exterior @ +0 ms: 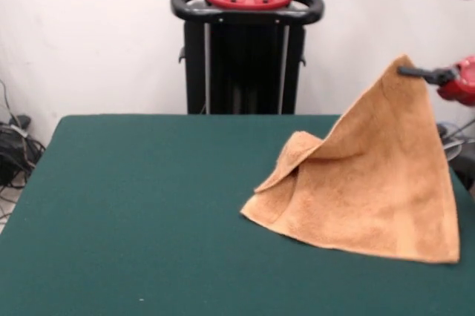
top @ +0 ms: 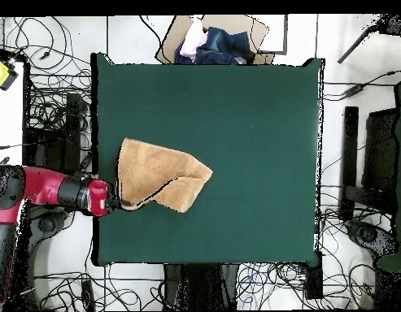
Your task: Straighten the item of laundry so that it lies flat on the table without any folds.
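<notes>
One corner of the towel (exterior: 371, 182) is pinched in the gripper's (exterior: 417, 73) jaws, lifted near the table's (exterior: 133, 212) edge, probably to shake folds loose.

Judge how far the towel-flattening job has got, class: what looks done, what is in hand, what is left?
Done: the pincer has one corner of the towel gripped. In hand: that corner is lifted, so the cloth hangs like a tent, its lower edge resting on the table. Left: a flap is folded over at the side, and the towel must be spread out and laid flat.
</notes>
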`<action>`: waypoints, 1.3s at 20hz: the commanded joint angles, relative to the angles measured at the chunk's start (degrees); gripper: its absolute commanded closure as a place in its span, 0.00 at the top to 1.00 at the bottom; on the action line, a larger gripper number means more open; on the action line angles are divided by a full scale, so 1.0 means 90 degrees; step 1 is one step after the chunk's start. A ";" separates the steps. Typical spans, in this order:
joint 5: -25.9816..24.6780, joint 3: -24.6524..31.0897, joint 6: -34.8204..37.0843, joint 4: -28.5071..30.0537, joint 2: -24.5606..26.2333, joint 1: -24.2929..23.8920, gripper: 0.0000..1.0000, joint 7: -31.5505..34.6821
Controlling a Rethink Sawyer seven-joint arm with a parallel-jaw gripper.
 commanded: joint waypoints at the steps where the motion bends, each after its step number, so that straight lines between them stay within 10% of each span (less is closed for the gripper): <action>1: 0.0519 -0.0649 0.1823 -0.0215 0.0562 -0.0359 0.00 0.3628; 13: 0.0514 -0.1957 0.2625 -0.0395 0.1222 -0.0827 0.00 0.4254; 20: 0.0460 -0.1044 0.1644 -0.0266 0.0967 -0.0553 0.00 0.4167; 26: 0.0047 0.1765 -0.3011 0.0997 -0.0712 0.0253 0.00 -0.0220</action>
